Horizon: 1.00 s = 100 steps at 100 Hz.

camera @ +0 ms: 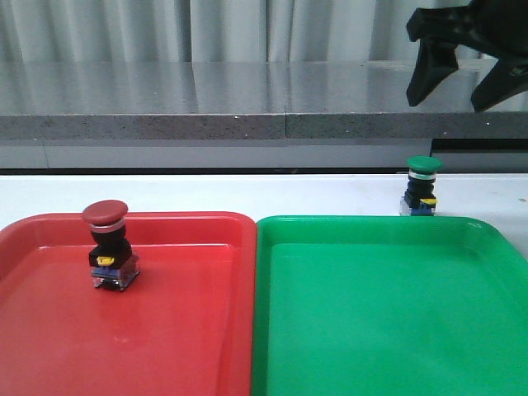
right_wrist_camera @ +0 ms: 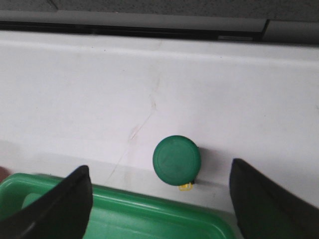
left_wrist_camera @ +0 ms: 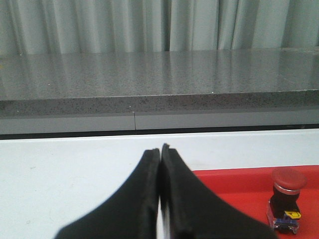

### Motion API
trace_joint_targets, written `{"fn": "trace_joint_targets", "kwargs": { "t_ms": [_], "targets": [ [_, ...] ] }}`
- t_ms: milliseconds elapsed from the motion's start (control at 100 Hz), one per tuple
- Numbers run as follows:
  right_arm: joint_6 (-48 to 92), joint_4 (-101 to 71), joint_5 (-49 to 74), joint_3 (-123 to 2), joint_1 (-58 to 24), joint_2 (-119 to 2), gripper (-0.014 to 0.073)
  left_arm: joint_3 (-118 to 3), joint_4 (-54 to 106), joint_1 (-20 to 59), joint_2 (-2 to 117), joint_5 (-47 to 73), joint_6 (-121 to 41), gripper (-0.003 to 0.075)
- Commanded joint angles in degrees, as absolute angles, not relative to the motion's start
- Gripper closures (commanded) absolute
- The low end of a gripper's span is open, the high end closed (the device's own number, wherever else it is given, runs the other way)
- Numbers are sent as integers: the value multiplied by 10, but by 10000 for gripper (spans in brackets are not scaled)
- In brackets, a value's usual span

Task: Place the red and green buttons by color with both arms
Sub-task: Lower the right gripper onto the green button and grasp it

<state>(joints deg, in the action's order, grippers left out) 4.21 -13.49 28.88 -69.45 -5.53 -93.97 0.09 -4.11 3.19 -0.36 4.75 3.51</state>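
Observation:
The red button [camera: 109, 247] stands upright inside the red tray [camera: 181, 330]; it also shows in the left wrist view [left_wrist_camera: 285, 206]. The green button [camera: 422, 186] stands on the white table just behind the green tray [camera: 388, 322]. My right gripper [camera: 454, 82] hangs open high above the green button. In the right wrist view the green button's cap [right_wrist_camera: 176, 160] lies between the spread fingers [right_wrist_camera: 65, 199], beside the green tray's rim [right_wrist_camera: 149, 211]. My left gripper [left_wrist_camera: 160, 149] is shut and empty, over the table left of the red tray [left_wrist_camera: 239, 184].
A grey stone ledge [camera: 247, 99] with curtains behind it runs along the back of the white table [camera: 247, 194]. The two trays sit side by side and fill the front of the table.

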Motion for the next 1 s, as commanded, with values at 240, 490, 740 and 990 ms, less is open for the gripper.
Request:
{"fn": "trace_joint_targets", "kwargs": {
  "t_ms": [240, 490, 740, 990],
  "targets": [
    [49, -120, 260, -752, -56, -1006, 21, 24, -40, 31, -21, 0, 37, 739],
    [49, -120, 257, -757, -56, -1046, 21, 24, -40, 31, -21, 0, 37, 739],
    [49, -120, 252, -757, -56, -1053, 172, 24, -40, 31, -21, 0, 37, 739],
    [49, -120, 218, -757, -56, -1053, 368, 24, -40, 31, -21, 0, 37, 739]
  ]
}}
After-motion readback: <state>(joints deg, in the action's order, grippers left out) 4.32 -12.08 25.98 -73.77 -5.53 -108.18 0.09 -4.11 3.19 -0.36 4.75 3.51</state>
